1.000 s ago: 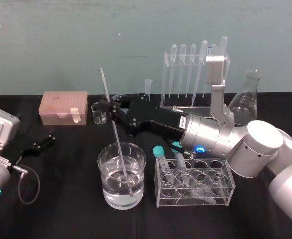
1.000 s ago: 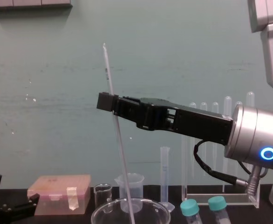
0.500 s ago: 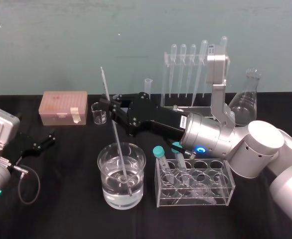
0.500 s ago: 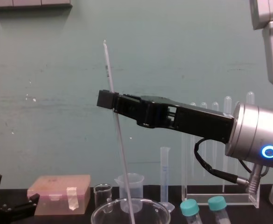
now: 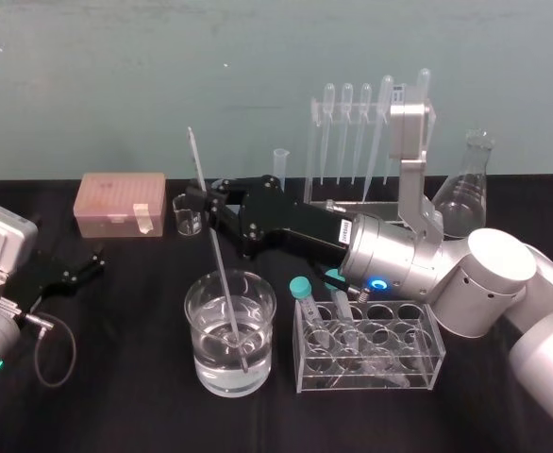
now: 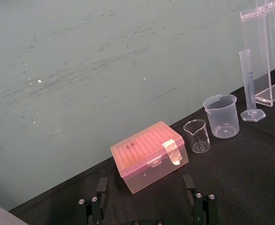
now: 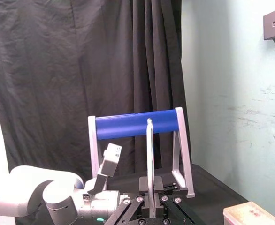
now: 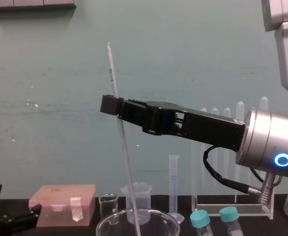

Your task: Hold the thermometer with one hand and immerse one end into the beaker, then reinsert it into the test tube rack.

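- While the lower end of the thermometer (image 5: pixel 218 255) sits in the water of the beaker (image 5: pixel 206 373), the dip looks done; the step in hand is judged to be the lift-out.
- Rod is tilted, not plumb: in the chest view its top leans to the robot's left and its foot drops inside the beaker rim.
- To do it well: draw the rod up along its own slant until the tip is above the rim, and only then swing. A sideways pull first would likely press thin glass against the wall.
- Carry it high. The low tube holder (image 5: pixel 371 349) with capped tubes stands just beside the beaker, on the way to the test tube rack (image 5: pixel 347 200) farther back and right.
- Bring the rod upright before lowering it into the rack.
- Right end effector (image 5: pixel 206 200): clenched on the thermometer's upper part, jaws pinched to the rod's width, touching nothing else.
- Left end effector (image 5: pixel 97 262): low on the desk (image 5: pixel 116 396) at far left, fingers spread, holding nothing.
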